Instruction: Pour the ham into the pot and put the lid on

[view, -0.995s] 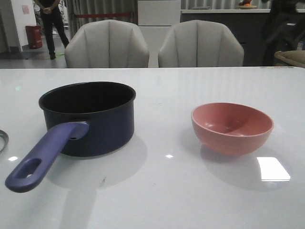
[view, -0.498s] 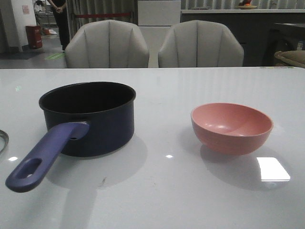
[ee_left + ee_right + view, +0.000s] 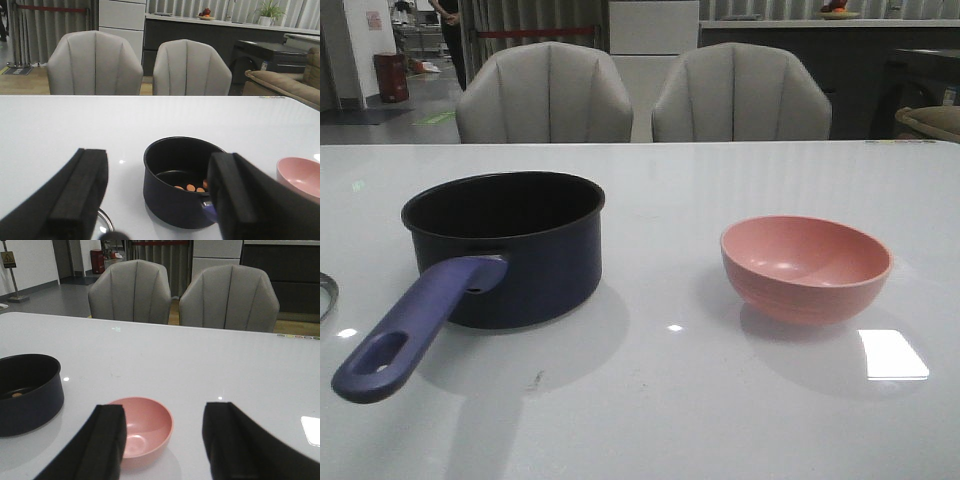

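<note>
Left wrist view: ham [image 3: 190, 187] already in saucepan [image 3: 180, 182]; pink bowl [image 3: 806, 266] empty at 3 o'clock; lid rim [image 3: 326, 293] at 7; both pincers agape, empty.

The pot [image 3: 505, 245] stands uncovered toward the table's [image 3: 650, 400] left side, its handle [image 3: 415, 325] angled to the near left corner. The pink bowl [image 3: 806, 266] sits well apart, toward the right. A lid's rim [image 3: 326, 295] peeks in at the left edge.
</note>
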{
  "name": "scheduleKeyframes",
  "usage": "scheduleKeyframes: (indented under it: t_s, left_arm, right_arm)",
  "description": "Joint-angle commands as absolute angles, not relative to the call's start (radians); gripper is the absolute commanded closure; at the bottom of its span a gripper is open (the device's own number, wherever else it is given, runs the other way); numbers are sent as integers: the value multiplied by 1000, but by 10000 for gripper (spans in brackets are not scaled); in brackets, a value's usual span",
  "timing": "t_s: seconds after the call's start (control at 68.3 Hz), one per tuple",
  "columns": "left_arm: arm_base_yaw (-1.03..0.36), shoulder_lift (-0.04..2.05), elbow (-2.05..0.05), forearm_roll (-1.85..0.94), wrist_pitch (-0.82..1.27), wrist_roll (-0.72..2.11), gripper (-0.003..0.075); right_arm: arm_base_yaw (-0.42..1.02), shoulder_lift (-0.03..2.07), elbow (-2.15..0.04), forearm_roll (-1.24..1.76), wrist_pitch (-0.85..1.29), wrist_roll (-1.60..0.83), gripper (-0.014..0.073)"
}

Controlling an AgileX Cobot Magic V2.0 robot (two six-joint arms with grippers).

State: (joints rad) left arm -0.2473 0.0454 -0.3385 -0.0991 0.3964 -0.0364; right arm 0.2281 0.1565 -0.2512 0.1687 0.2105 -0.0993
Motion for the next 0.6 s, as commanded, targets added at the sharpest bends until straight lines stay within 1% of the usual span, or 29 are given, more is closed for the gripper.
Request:
scheduleKeyframes:
  t_s: [0.0,0.073,0.146,0.19,0.234,0.249,0.263,0.278,0.293,0.307,0.337,0.381,0.586]
  left_arm:
    - [-257,59,-362,-110,321,-38,244]
    - [-257,59,-362,-110,321,-38,244]
    - [-257,59,-362,-110,321,-38,244]
    - [-257,59,-362,-110,321,-38,244]
    - [-257,59,-362,-110,321,-38,244]
    - [-257,59,-361,-110,321,-38,244]
    - [-257,59,-361,-110,321,-38,244]
    - [-257,59,-361,-110,321,-38,244]
    - [-257,59,-361,-110,321,-38,244]
    - [-257,59,-359,-110,321,-38,244]
    - [-257,59,-354,-110,321,-38,244]
    - [-257,59,-354,-110,321,-38,244]
    - [-257,59,-356,-92,327,-38,226]
  right_arm:
    - [229,143,-240,163,109,-110,132]
    - [229,143,-229,163,103,-110,149]
    - [229,143,-228,163,109,-110,211]
    - [229,143,-228,163,122,-110,298]
    - [229,143,-228,163,130,-110,359]
    - [229,143,-228,163,131,-110,408]
    - [229,143,-228,163,131,-110,408]
    - [229,143,-228,163,131,-110,453]
    - [229,143,-228,163,131,-110,463]
    - [229,143,-228,165,131,-109,470]
    - [229,143,-228,165,131,-109,450]
    - [229,143,-228,165,131,-109,443]
    - [229,143,-228,165,131,-109,444]
